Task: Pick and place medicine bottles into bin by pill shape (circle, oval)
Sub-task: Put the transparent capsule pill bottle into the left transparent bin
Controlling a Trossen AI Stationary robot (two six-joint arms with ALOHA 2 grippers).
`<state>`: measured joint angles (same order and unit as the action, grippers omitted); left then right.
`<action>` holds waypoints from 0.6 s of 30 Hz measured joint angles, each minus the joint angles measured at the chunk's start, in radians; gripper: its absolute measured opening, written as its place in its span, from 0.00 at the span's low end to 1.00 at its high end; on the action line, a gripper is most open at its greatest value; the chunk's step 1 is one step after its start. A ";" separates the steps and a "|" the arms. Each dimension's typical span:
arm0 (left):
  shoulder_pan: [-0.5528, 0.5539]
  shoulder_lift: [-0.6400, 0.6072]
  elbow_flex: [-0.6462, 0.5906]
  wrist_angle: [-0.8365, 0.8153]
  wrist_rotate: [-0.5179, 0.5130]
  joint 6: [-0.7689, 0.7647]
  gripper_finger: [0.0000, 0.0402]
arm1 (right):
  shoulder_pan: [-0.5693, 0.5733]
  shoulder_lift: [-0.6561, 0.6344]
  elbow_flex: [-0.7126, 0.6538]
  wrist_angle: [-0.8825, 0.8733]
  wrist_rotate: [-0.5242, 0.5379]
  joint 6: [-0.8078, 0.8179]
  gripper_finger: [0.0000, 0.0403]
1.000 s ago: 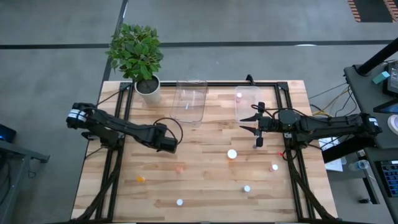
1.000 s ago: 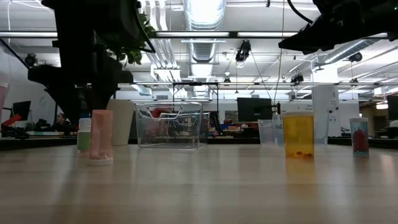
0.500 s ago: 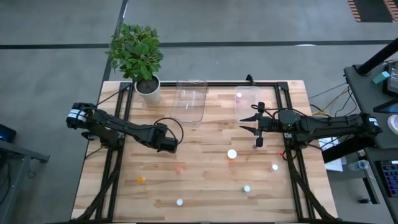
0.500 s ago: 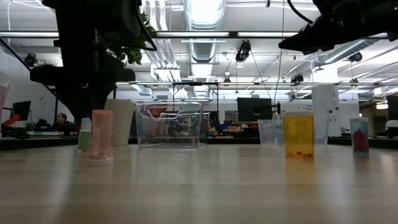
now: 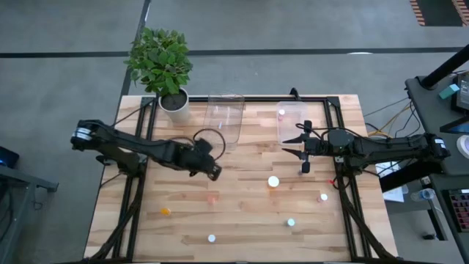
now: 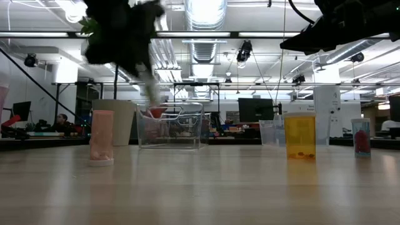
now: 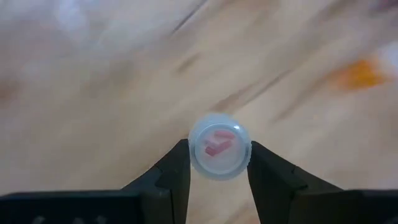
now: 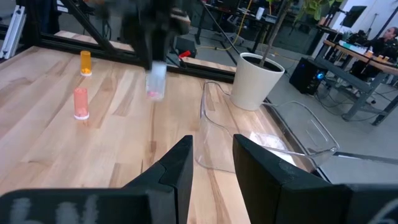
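My left gripper (image 5: 212,171) hangs over the table's middle, shut on a small clear medicine bottle (image 7: 219,149) with pink pills at its bottom; the right wrist view shows this bottle (image 8: 155,81) off the wood. More medicine bottles stand on the table: a pink one (image 5: 212,198) and an orange one (image 5: 165,211) upside down, and white-topped ones (image 5: 273,181), (image 5: 211,237), (image 5: 291,221). Two clear bins (image 5: 223,117), (image 5: 293,121) sit at the far side. My right gripper (image 5: 292,146) waits in the air near the right bin, open, with nothing between its fingers. My left gripper pinches the bottle's round wall (image 7: 194,155) between its two fingers (image 7: 177,168), one on each side. The fingers come slanting down from above and hold the upper end (image 8: 155,67). The bottle hangs below them, its bottom end down, clear of the table.
A potted plant (image 5: 163,62) stands at the far left corner. One bottle (image 5: 281,114) lies in the right bin and another (image 5: 323,196) stands near the right edge. Bare wood lies between the left gripper and the bins.
My left gripper has risen from beside the pink bottle and shifted toward the table's right and far side, tipping and rolling as it went. The small bottle that stood on the wood next to the pink one has come up with it, lifted clear.
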<state>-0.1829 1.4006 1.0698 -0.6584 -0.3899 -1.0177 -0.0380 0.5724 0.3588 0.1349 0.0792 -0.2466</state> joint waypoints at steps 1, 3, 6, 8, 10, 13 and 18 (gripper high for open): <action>0.000 -0.021 0.000 0.091 -0.004 0.074 0.28 | 0.000 0.000 0.000 0.000 0.000 0.000 0.26; -0.001 -0.061 -0.008 0.287 0.011 0.240 0.28 | 0.000 0.000 0.000 -0.001 0.000 0.000 0.26; -0.002 -0.106 -0.038 0.589 0.102 0.457 0.28 | 0.000 0.000 0.000 -0.002 0.000 0.000 0.26; -0.002 -0.121 -0.058 0.748 0.165 0.538 0.28 | 0.000 0.000 0.000 -0.002 0.000 0.000 0.27; 0.000 -0.126 -0.067 0.820 0.207 0.575 0.28 | 0.000 0.000 0.000 -0.003 0.001 -0.002 0.27; 0.000 -0.123 -0.069 0.906 0.265 0.583 0.28 | 0.000 0.000 0.000 -0.003 0.001 -0.007 0.27; 0.000 -0.081 -0.070 1.220 0.480 0.605 0.28 | 0.000 0.000 0.000 -0.001 0.001 -0.008 0.27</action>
<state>-0.1825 1.3191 0.9997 0.5616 0.0904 -0.4131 -0.0380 0.5724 0.3588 0.1339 0.0799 -0.2544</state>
